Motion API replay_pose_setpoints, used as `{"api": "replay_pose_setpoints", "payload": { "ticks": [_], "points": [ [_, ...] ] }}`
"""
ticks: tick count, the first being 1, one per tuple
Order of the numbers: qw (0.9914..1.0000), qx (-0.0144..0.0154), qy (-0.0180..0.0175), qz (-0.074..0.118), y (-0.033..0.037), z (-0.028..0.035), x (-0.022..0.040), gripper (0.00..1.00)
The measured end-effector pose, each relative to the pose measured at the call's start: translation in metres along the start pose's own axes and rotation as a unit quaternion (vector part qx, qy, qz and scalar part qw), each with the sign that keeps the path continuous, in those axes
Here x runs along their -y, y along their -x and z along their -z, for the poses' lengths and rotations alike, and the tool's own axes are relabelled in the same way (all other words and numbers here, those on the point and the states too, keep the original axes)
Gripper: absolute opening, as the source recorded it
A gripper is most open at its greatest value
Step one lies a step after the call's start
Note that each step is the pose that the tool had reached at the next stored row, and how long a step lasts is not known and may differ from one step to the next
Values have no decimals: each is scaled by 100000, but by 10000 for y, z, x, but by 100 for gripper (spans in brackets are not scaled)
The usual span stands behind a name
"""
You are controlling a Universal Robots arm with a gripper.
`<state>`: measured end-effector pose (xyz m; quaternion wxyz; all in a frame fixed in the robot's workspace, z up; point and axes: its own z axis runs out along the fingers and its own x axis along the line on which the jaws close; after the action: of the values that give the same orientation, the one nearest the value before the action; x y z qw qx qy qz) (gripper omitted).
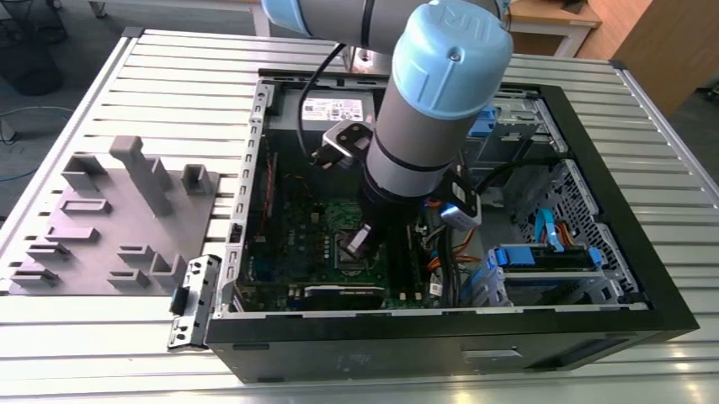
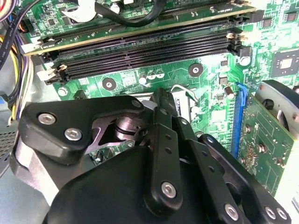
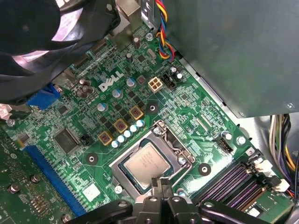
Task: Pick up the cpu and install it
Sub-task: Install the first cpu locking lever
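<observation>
CPU (image 3: 145, 162), silvery and square, is seen in the first wrist view lying flat inside the metal-framed socket (image 3: 180, 144) on the green motherboard (image 3: 154, 100). The fingers (image 3: 161, 186) are seen there drawn together into one narrow tip, just beside the chip's near edge; nothing is held between them, and whether the tip touches the chip cannot be told.

In the second wrist view the gripper (image 2: 161, 100) is shown from behind: black linkage arms converge on the tip, and the chip is hidden by them. Long black memory slots (image 2: 145, 49) are shown beyond the tip, with a blue slot (image 2: 239, 116) to one side.

In the first wrist view a black fan (image 3: 28, 42) and a bundle of coloured wires (image 3: 162, 28) are shown further out on the board.

In the exterior view the arm (image 1: 433, 126) is seen reaching down into an open computer case (image 1: 450, 337) on a slatted table (image 1: 168, 101), the gripper (image 1: 357, 244) low over the board. A grey fixture block (image 1: 107, 219) is set on the table towards the exterior view's left.
</observation>
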<state>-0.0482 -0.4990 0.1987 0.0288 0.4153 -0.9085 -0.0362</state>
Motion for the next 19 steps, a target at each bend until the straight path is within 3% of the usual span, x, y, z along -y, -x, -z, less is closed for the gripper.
{"api": "replay_pose_setpoints", "payload": {
  "ticks": [10, 11, 13, 15, 19],
  "points": [
    [100000, -137, 125, 75, 16, 1, 39, 11],
    [99999, -149, 280, 93, 16, 0, 42, 11],
    [99993, 133, 1200, 141, 19, -2, 53, 11],
    [99979, 161, 2039, 162, 24, -1, 63, 11],
    [99977, 191, 2150, 163, 24, -2, 64, 11]
  ]
}}
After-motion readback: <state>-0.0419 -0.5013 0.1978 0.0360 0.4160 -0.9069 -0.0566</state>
